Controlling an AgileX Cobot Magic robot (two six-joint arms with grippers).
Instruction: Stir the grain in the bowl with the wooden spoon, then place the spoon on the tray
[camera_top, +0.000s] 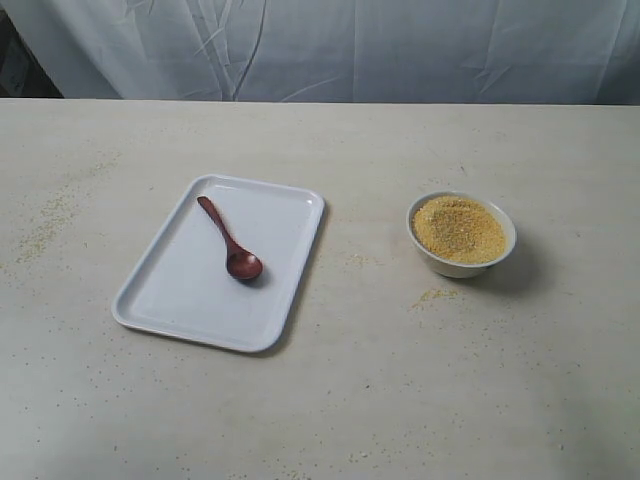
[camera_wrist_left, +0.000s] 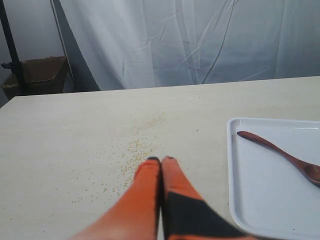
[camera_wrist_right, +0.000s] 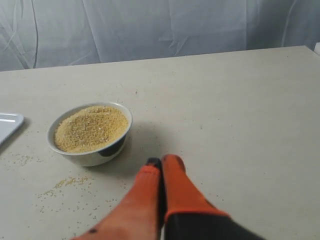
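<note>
The dark reddish-brown wooden spoon (camera_top: 229, 241) lies on the white tray (camera_top: 175, 295) at the table's left, its oval bowl toward the near side. It also shows in the left wrist view as the spoon (camera_wrist_left: 280, 154) on the tray (camera_wrist_left: 255, 200). The small white bowl (camera_top: 461, 263) at the right holds a mound of golden grain (camera_top: 459, 229); the right wrist view shows the bowl (camera_wrist_right: 90, 155) and grain (camera_wrist_right: 91, 128). My left gripper (camera_wrist_left: 161, 159) is shut and empty above bare table beside the tray. My right gripper (camera_wrist_right: 162, 160) is shut and empty, a little apart from the bowl. Neither gripper shows in the exterior view.
Spilled grains (camera_top: 437, 296) lie scattered on the table near the bowl and at the far left (camera_top: 45, 225). A white cloth backdrop (camera_top: 320, 45) hangs behind the table's far edge. A brown box (camera_wrist_left: 42, 70) stands off the table.
</note>
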